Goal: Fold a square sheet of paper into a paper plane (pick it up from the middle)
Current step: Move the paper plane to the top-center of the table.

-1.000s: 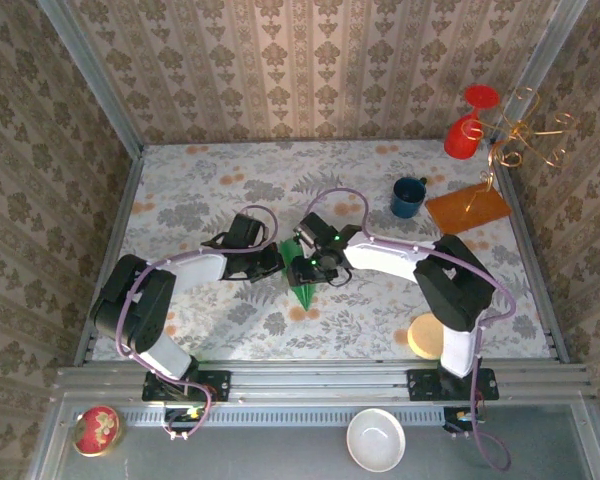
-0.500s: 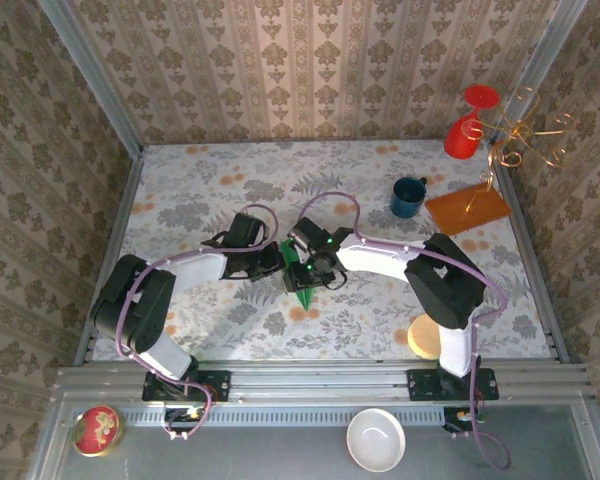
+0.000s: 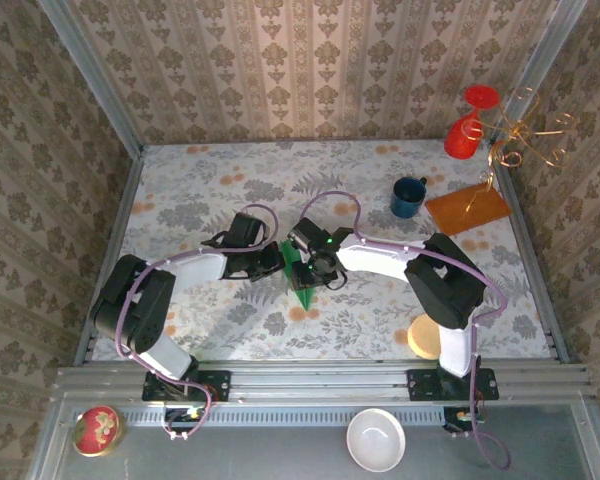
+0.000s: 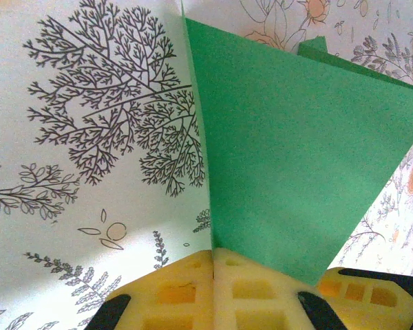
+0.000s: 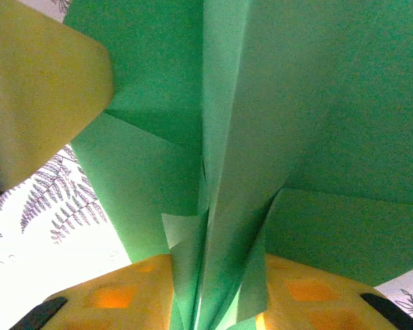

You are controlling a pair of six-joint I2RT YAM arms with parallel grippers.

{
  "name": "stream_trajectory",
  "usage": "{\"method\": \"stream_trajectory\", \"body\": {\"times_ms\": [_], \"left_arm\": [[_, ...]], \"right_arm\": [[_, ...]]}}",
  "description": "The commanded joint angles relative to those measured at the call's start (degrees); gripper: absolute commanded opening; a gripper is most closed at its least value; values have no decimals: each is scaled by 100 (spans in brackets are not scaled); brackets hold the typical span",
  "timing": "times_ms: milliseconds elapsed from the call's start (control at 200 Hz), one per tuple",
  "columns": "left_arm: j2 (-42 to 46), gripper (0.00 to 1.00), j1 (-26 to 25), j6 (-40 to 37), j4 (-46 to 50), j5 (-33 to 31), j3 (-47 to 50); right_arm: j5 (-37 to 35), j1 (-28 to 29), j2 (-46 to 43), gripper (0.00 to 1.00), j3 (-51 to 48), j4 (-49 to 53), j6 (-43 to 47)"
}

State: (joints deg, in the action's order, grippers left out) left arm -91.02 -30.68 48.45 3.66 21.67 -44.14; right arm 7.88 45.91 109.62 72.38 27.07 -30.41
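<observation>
Two grippers meet at the middle of the floral table (image 3: 200, 200). Left gripper (image 4: 213, 258): closed tight on one edge of the paper plane (image 3: 301, 293), whose nose points toward the arm bases. Right gripper (image 5: 217, 295): jaws narrow, astride the plane's central ridge; cannot tell whether it is clamped.

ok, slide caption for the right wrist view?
Green paper plane, central ridge running between the right gripper's yellow pads, the left gripper's finger alongside.

One folded green paper plane (image 3: 301, 292), one blue mug (image 3: 408, 196), one orange-brown rectangular board (image 3: 467, 210), one white bowl (image 3: 375, 440), one red goblet (image 3: 467, 127).
</observation>
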Motion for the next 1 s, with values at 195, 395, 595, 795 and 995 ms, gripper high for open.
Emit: {"method": "stream_trajectory", "body": {"times_ms": [195,395,595,795,995], "left_arm": [[187,0,-17,-28,144,74,-93],[181,0,-17,-26,138,91,-95],[162,0,-17,-11,130,104,-104],[451,24,193,-122,415,-69,-45],[1080,47,718,-333,891,-361,147]], "right_arm": [[-684,-12,-45,30,132,219,-332],[-645,-12,-4,31,159,224,-351],[-462,-6,74,31,198,223,-342],[-842,-37,-14,17,180,341,-410],[-1142,-312,-84,10,227,502,-460]]}}
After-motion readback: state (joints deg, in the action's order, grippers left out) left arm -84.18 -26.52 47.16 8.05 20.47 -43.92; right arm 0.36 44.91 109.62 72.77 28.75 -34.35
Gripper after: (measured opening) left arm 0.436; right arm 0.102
